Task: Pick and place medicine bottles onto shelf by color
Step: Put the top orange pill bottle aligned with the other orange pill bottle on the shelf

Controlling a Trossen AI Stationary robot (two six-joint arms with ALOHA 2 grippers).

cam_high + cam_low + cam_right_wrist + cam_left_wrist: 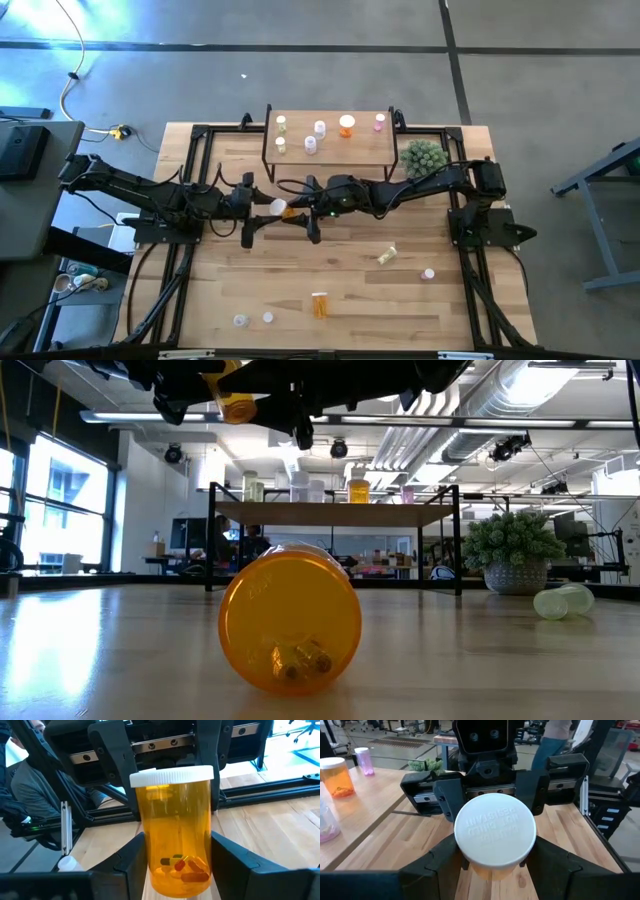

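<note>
Wooden table (350,290) from above: both arms meet in the middle, in front of the shelf (330,150). Left gripper (262,207) and right gripper (303,210) pinch one orange bottle (283,208) between them. Low down, another orange bottle (290,622) lies close. Both wrist cameras show fingers (440,865) squeezing that bottle.

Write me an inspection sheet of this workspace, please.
Surface: wooden table, bare planks, no spill seen.
Job's things: six bottles upright on the shelf; five loose bottles on the table away from the shelf, the lying orange bottle among them.
Clutter: potted plant beside the shelf.
Pincers: left pincer and right pincer meet above the table's middle, at either end of the raised orange bottle.
Cables: yellow cable on the floor.
Surroundings: a person beyond the table.
</note>
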